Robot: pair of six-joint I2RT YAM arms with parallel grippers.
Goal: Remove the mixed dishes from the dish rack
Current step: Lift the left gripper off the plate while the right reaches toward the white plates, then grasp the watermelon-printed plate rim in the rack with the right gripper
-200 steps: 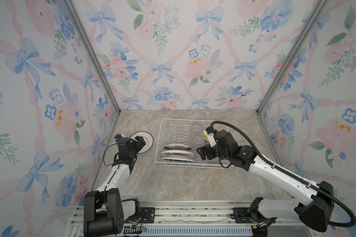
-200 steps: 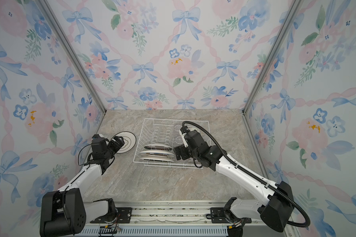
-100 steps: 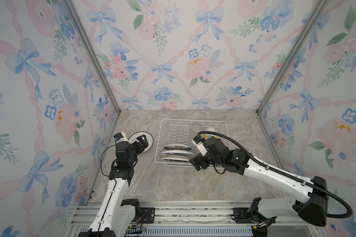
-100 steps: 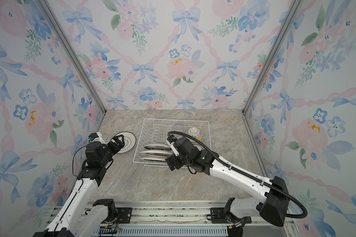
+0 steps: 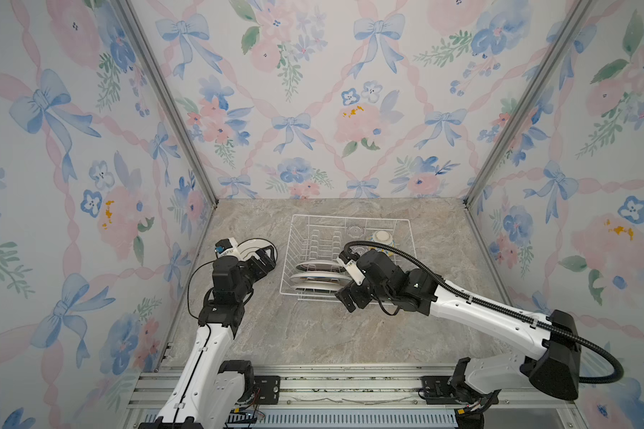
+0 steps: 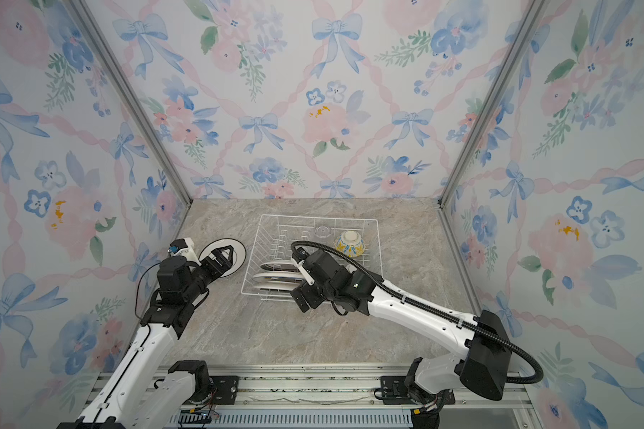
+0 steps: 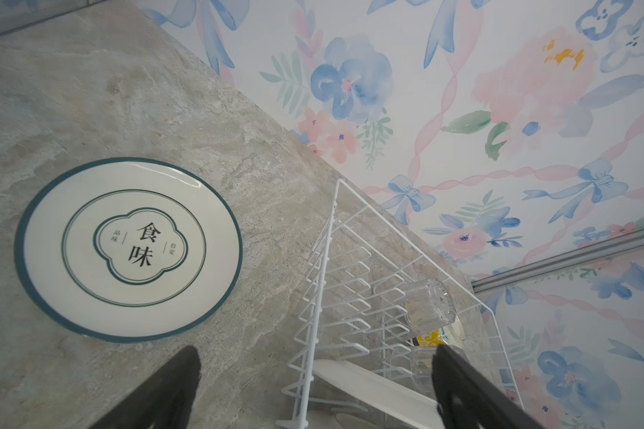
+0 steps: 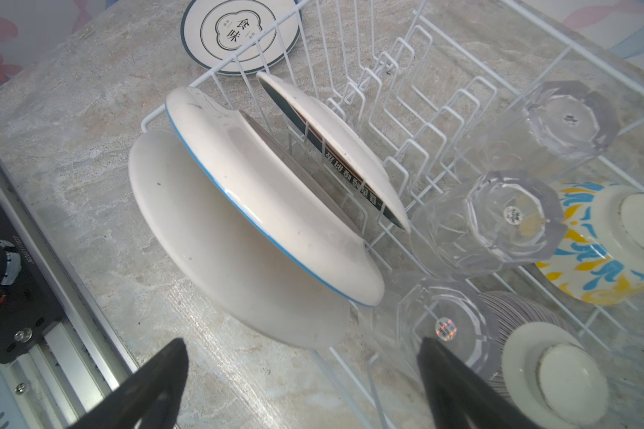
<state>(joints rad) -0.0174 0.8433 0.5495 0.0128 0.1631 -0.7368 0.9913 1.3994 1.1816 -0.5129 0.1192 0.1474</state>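
On the marble table (image 5: 313, 334) the dish rack (image 5: 350, 218) holds plates (image 8: 238, 223), cups (image 8: 510, 219) and bowls (image 8: 610, 241); left claw (image 7: 316, 356) and right claw (image 8: 302, 345) gape wide, empty.

"食味" on dark-rimmed plate (image 7: 129, 249) (centre medallion)
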